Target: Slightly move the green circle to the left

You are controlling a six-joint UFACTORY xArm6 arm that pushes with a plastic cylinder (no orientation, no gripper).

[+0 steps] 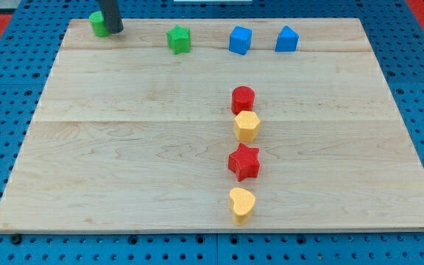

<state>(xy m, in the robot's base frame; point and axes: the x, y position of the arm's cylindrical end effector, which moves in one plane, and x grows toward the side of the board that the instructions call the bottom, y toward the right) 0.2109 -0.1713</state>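
The green circle (98, 23) sits near the board's top left corner, partly hidden behind my rod. My tip (114, 31) rests on the board right against the green circle's right side. A green star (178, 39) lies further to the right along the top edge.
A blue cube (240, 40) and a blue triangle block (286, 39) sit at the top. A red circle (243, 98), yellow hexagon (247, 126), red star (244, 162) and yellow heart (241, 204) form a column right of centre. The wooden board (124, 147) lies on a blue pegboard.
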